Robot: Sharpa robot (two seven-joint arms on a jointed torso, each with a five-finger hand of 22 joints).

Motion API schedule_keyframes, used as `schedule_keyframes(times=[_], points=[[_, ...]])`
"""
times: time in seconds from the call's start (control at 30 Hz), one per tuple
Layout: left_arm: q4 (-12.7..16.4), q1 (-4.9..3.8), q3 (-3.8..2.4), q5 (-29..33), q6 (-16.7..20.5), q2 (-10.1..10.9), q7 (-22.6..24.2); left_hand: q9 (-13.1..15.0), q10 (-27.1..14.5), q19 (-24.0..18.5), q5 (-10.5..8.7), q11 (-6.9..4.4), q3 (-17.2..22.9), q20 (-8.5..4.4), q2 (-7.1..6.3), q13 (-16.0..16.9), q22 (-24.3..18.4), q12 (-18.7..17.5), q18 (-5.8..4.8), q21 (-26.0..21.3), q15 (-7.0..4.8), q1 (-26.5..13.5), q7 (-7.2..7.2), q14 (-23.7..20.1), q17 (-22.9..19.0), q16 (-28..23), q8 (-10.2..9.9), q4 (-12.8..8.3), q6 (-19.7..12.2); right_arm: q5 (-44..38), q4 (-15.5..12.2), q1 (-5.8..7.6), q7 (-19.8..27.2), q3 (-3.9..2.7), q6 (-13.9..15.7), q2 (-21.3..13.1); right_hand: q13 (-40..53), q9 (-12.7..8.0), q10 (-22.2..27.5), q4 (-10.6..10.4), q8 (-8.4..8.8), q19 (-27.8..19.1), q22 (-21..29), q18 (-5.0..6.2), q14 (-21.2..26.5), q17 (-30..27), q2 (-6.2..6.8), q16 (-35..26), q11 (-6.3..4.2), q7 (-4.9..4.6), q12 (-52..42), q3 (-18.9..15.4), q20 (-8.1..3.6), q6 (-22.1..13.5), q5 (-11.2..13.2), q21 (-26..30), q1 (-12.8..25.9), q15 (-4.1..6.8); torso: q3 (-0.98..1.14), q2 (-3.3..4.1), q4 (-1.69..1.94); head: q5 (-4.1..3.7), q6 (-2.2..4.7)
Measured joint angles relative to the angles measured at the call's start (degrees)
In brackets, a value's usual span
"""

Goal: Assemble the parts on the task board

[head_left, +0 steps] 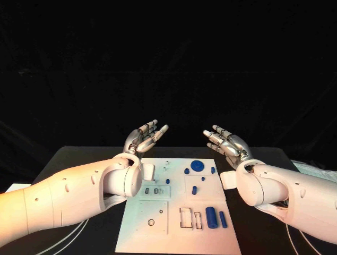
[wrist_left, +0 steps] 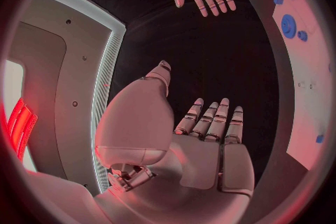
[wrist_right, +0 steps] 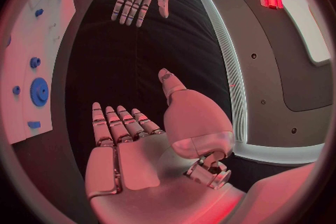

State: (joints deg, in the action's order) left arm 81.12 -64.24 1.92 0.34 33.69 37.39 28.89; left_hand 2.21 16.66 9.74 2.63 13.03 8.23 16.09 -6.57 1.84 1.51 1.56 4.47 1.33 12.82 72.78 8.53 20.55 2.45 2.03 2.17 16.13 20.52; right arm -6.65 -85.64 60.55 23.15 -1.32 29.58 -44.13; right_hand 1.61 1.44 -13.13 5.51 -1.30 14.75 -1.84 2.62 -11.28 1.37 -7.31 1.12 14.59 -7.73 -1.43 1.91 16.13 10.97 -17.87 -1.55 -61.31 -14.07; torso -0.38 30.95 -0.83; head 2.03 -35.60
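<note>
1. The left hand (head_left: pixel 147 136) is raised above the far end of the table, palm turned inward, fingers apart and straight, holding nothing. It touches neither the board nor any part.

2. The task board (head_left: pixel 157 234) lies flat in the middle of the black table (head_left: pixel 76 159), between the two arms. Its left half shows outlined pockets; I cannot tell whether those pockets are filled.

3. Blue parts sit on the board's right half: a large round gear (head_left: pixel 197 166) near the far end, with a smaller round piece (head_left: pixel 186 171) beside it, a short peg (head_left: pixel 194 189) further toward the robot, and a thick cylinder (head_left: pixel 211 215) with a thinner bar (head_left: pixel 223 219) beside it near the robot's end.

4. Next to the cylinder, two rectangular slots (head_left: pixel 185 218) look open, so that fitting seems not yet done.

5. The right hand (head_left: pixel 228 142) mirrors the left: lifted, fingers spread, empty, well apart from the parts.

6. My judgement: the assembly stands at or near its start, with the loose-looking pieces to be picked up and seated. Whether the gear is already mounted cannot be told.
</note>
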Motion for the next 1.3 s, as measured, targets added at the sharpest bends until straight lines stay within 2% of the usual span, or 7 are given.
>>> schedule_keyframes(times=[0.07, 0.23, 0.4, 0.57, 0.83, 0.97, 1.3], points=[[-0.1, -0.07, 0.01, -0.1, -0.9, -0.1, 0.0, 0.2, 2.6, 1.6, -0.01, 0.82, 0.5, 0.69, 0.99, 0.3, 0.4, 0.5, 1.36, 0.7, 1.05, 2.2, 0.10, 3.9, 0.6, 1.1, 0.4, 0.5, 2.2, -1.5, 0.5, 0.04, -1.1, -0.13, -2.8, 0.1, 0.1, 0.1, -1.5, 0.6, 0.00, 0.4, -0.1, 0.55, -1.2, 0.2, -0.09, 0.3, 0.13, -0.08, -0.2, 0.1, 0.42, 1.2, 0.0, -0.4, -1.4, -0.26, 0.00, 0.00, 0.00, 0.00, 0.00], [-0.3, -0.08, 0.04, -0.2, -2.3, -0.1, 0.0, 0.8, 12.0, 11.5, 0.25, 2.25, 0.7, 0.63, 2.34, 1.0, 2.0, 2.1, 1.37, 3.8, 1.20, 3.5, 0.49, 17.0, 2.1, 4.4, 1.4, 0.4, 8.4, -4.6, 1.3, 0.10, -3.4, -0.37, -8.9, 0.2, 0.7, 0.6, -8.6, 2.7, -0.85, 4.9, -0.7, 2.13, -8.5, 0.7, -0.43, 1.6, 0.39, -0.43, -1.3, 1.0, 0.52, 6.3, 1.6, -1.4, -5.6, -0.18, -0.01, -0.01, 0.00, 0.00, -0.01], [-0.1, -0.08, 0.04, -0.3, -3.2, 0.1, 0.0, 1.8, 30.5, 30.1, 0.26, -0.12, 0.2, 0.31, 3.50, 2.3, 5.0, 5.8, 4.95, 10.5, -1.94, 4.3, 2.00, 29.0, 3.4, 8.5, 3.8, -0.6, 21.0, -7.5, 2.0, 0.20, -5.0, -0.45, -13.0, 0.3, 1.5, 1.5, -22.0, 5.2, -2.47, 15.5, -2.0, 4.03, -22.1, 1.6, -0.71, 3.8, -0.56, -1.18, -3.3, 2.5, 0.54, 16.8, 3.3, -4.3, -10.0, 1.15, -0.02, 0.02, -0.03, 0.01, -0.01], [0.9, -0.18, 0.00, -0.1, -5.9, 3.6, 0.2, 2.3, 37.0, 37.2, 0.26, -1.93, -0.8, -0.78, 4.10, 2.3, 5.6, 7.0, 5.82, 13.0, -4.08, 4.9, 4.06, 36.8, 4.6, 10.9, 5.0, -1.6, 30.1, -19.9, 6.2, 1.52, -4.6, -0.88, -11.6, -0.5, 1.7, 2.1, -32.5, 7.4, -3.37, 24.3, -2.7, 5.89, -33.4, 2.0, -0.51, 5.2, -1.97, -2.52, -4.1, 4.4, 0.24, 28.0, 4.1, -6.9, -12.3, 2.89, -0.41, 1.58, -0.06, -0.96, -0.53], [5.4, -0.23, 0.01, 0.0, -8.4, 6.1, 0.5, 1.7, 41.6, 43.8, 0.26, -3.66, -1.7, -2.92, 5.02, 2.1, 5.4, 6.6, 5.84, 14.1, -6.22, 5.9, 3.79, 43.7, 7.0, 11.2, 4.6, -3.1, 33.6, -35.0, 5.7, 2.38, -5.3, -1.89, -9.0, -0.7, 1.8, 2.2, -42.6, 10.0, -3.77, 34.2, -2.9, 7.12, -45.8, 2.1, 0.11, 5.6, -3.77, -4.67, -3.6, 7.6, -1.67, 38.8, 4.1, -10.0, -12.9, 5.57, -0.68, 3.78, 0.28, -1.73, -0.05], [7.9, -0.25, 0.03, 0.0, -9.1, 7.4, 0.5, 1.7, 42.9, 45.0, 0.26, -3.93, -1.7, -3.38, 5.21, 2.1, 5.2, 6.4, 5.83, 14.1, -6.65, 6.1, 3.70, 45.0, 7.9, 11.1, 4.6, -3.4, 34.6, -42.2, 5.4, 3.13, -6.7, -2.21, -8.1, -1.4, 1.9, 2.3, -46.1, 10.4, -3.32, 38.4, -3.2, 7.12, -50.6, 2.2, 1.49, 5.5, -4.53, -5.42, -3.1, 9.7, -3.04, 41.8, 4.1, -11.7, -12.5, 6.83, -0.96, 4.86, 1.03, -2.74, 0.05], [15.3, -0.53, -0.34, 0.2, -10.5, 12.1, 0.5, 1.7, 44.1, 47.3, 0.26, -4.43, -1.8, -4.12, 5.30, 2.2, 5.2, 5.7, 5.83, 14.8, -7.28, 6.1, 3.51, 47.6, 9.8, 11.1, 3.9, -3.9, 35.5, -60.5, 6.4, 5.31, -13.5, -2.79, -8.1, -0.9, 2.0, 2.3, -52.5, 10.7, -2.75, 50.2, -6.1, 7.10, -65.1, 3.4, 4.95, 8.5, -7.21, -3.78, -2.4, 12.5, -7.76, 46.0, 4.4, -19.3, -12.2, 10.91, -1.98, 7.39, 2.87, -4.79, 0.73]])
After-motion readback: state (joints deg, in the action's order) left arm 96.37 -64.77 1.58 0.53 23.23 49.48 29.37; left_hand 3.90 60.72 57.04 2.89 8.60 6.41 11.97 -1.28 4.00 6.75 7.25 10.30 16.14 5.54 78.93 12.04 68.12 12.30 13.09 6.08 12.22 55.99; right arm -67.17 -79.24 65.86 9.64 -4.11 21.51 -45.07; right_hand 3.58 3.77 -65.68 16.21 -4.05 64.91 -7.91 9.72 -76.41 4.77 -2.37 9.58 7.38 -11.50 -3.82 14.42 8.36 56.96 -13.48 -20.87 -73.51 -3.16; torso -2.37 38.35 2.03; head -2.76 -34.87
